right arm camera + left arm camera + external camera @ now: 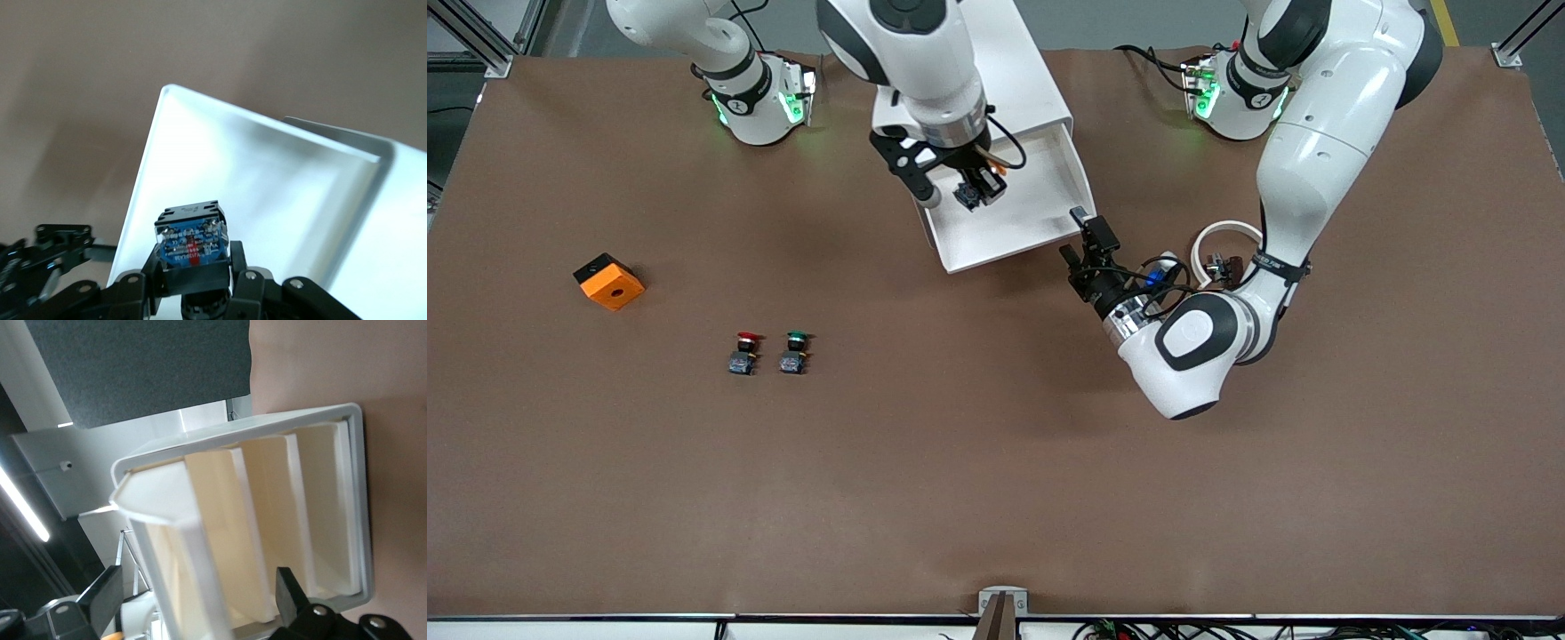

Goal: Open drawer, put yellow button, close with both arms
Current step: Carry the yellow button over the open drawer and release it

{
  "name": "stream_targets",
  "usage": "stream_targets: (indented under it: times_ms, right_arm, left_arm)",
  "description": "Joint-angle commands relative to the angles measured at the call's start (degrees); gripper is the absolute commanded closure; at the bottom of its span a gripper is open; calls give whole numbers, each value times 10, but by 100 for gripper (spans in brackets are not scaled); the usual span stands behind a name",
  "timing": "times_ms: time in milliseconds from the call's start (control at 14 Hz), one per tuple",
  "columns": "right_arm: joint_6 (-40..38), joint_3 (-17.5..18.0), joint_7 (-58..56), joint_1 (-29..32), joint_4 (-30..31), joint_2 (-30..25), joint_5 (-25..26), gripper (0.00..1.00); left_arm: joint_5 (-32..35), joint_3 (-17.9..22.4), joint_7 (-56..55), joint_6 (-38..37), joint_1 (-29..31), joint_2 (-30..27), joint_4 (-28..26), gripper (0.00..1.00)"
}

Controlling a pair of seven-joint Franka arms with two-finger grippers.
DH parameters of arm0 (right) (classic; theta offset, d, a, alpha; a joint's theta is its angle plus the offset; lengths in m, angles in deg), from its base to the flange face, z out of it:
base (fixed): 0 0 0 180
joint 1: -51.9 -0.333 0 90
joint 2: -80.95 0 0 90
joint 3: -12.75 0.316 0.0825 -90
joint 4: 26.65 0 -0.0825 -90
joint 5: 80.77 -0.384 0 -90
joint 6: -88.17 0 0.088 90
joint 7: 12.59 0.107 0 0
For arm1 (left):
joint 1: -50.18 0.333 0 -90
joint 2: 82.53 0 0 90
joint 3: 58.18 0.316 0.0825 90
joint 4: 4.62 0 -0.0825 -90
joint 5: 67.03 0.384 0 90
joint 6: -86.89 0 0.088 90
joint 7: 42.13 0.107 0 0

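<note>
The white cabinet (1024,80) stands at the robots' edge of the table. Its top drawer (1049,191) is pulled out toward the front camera. My right gripper (974,191) hangs over the open drawer, shut on the yellow button (968,196). In the right wrist view the button's blue-grey body (190,240) shows between the fingers above the white drawer floor (267,193); its cap is hidden. My left gripper (1078,237) is open and empty, beside the drawer front's corner toward the left arm's end. The left wrist view shows its fingers (290,600) spread before the drawer (157,497).
A red-capped button (744,353) and a green-capped button (794,352) stand side by side nearer the front camera. An orange block (609,281) lies toward the right arm's end. A white cable loop (1227,233) lies by the left arm's forearm.
</note>
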Motion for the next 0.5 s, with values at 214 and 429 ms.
stream_targets:
  times_ms: [214, 429]
  right_arm:
    - [8, -9, 5, -23, -53, 62, 34, 100]
    - [9, -9, 2, -38, -54, 63, 34, 100]
  left_arm:
    - [36, -4, 139, -22, 11, -30, 28, 0]
    - [84, 2, 234, -17, 9, -38, 51, 0]
